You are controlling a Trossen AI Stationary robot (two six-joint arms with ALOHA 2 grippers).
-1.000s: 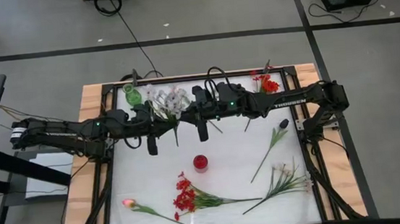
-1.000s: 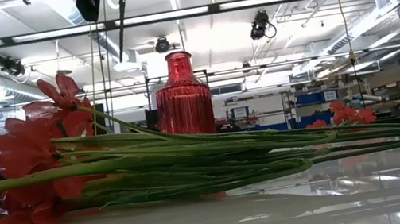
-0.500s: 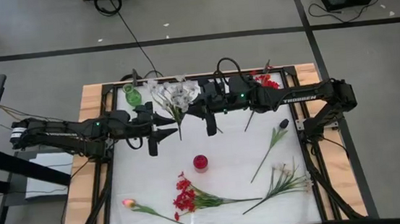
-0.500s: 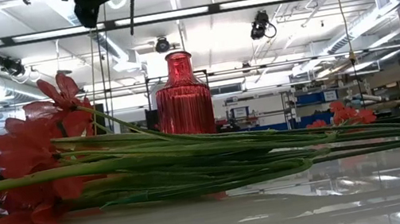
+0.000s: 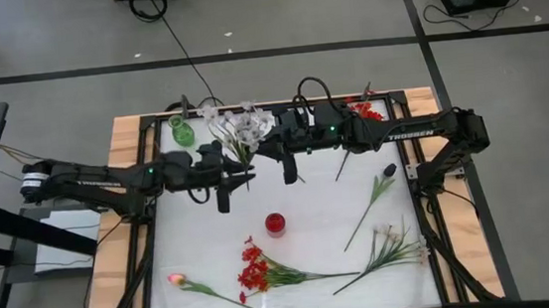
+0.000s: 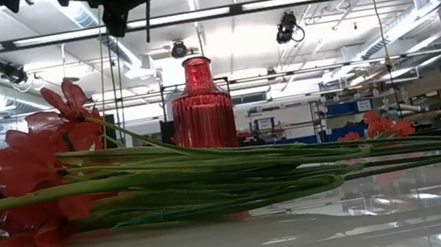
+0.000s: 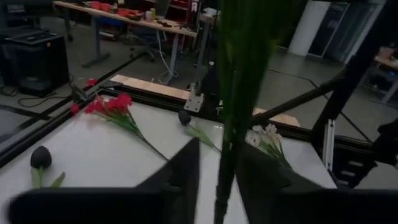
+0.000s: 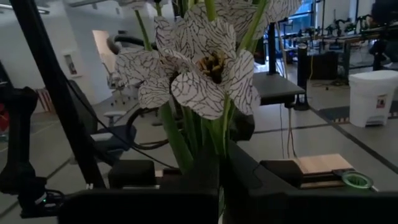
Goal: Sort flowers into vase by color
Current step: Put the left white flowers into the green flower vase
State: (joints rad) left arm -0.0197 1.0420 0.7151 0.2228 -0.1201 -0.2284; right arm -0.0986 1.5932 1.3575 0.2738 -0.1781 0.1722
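Observation:
A bunch of white, dark-veined flowers [image 5: 237, 127] [image 8: 205, 68] hangs high over the table's far middle, with my right gripper [image 5: 257, 150] [image 8: 219, 180] shut on its green stems. My left gripper [image 5: 244, 175] [image 7: 219, 180] comes in level from the left. Its fingers are narrowly open on either side of the stems' lower part [image 7: 227, 143], and a gap shows on one side. The stem end [image 6: 148, 20] hangs below the dark gripper at the top of the low view. A red vase [image 5: 276, 224] [image 6: 201, 104] stands mid-table and a green vase [image 5: 183, 132] at the far left. My right gripper pinches the white flowers' green stems [image 8: 208, 146] between its two fingers, a little below the blooms. It comes in level from the table's right, with the fingers across the stems. The bunch is lifted clear and stands about upright, blooms up.
On the table lie a red bunch [image 5: 255, 272] [image 6: 20, 200], a pink tulip [image 5: 178, 279], a pale bunch [image 5: 392, 238] [image 7: 264, 134] and a dark bud [image 5: 388, 172] [image 7: 184, 117]. Red flowers [image 5: 366, 114] [image 7: 109, 106] are at the far right. A black frame [image 5: 148, 185] borders the table.
My right gripper has carried the white bunch up and slightly toward the far edge, then held still. My left gripper's fingers spread apart, moved right and a little down toward the hanging stems, and now stand narrower around them.

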